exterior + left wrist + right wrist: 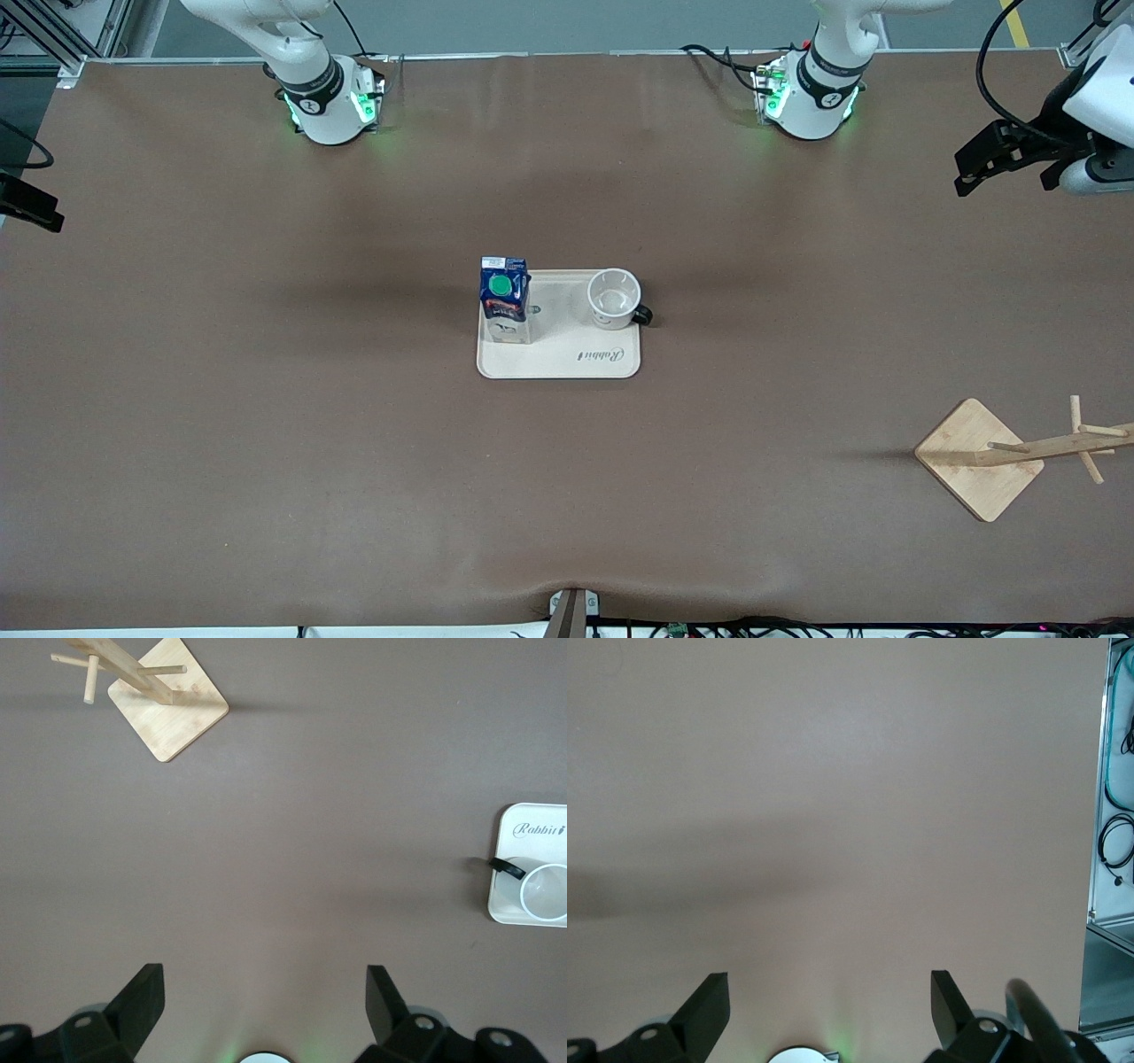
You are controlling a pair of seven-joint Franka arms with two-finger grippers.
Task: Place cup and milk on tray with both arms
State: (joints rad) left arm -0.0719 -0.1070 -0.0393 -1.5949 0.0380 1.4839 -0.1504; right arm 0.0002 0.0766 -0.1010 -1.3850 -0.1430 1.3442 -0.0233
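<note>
The cream tray (pixel 567 363) lies at the table's middle. The dark blue milk carton (pixel 505 299) with a green cap stands upright on the tray's end toward the right arm. The white cup (pixel 613 298) stands upright on the end toward the left arm, its black handle over the tray's edge. My left gripper (pixel 962 175) is up in the air over the left arm's end of the table, open and empty (pixel 264 1001). The left wrist view shows the tray (pixel 532 828) and cup (pixel 545 893). My right gripper (pixel 34 211) is over the right arm's end, open and empty (pixel 830 1001).
A wooden peg stand with a diamond-shaped base (pixel 979 458) stands near the front camera at the left arm's end, also in the left wrist view (pixel 168 700). The right wrist view shows the table's edge and cables (pixel 1116 815).
</note>
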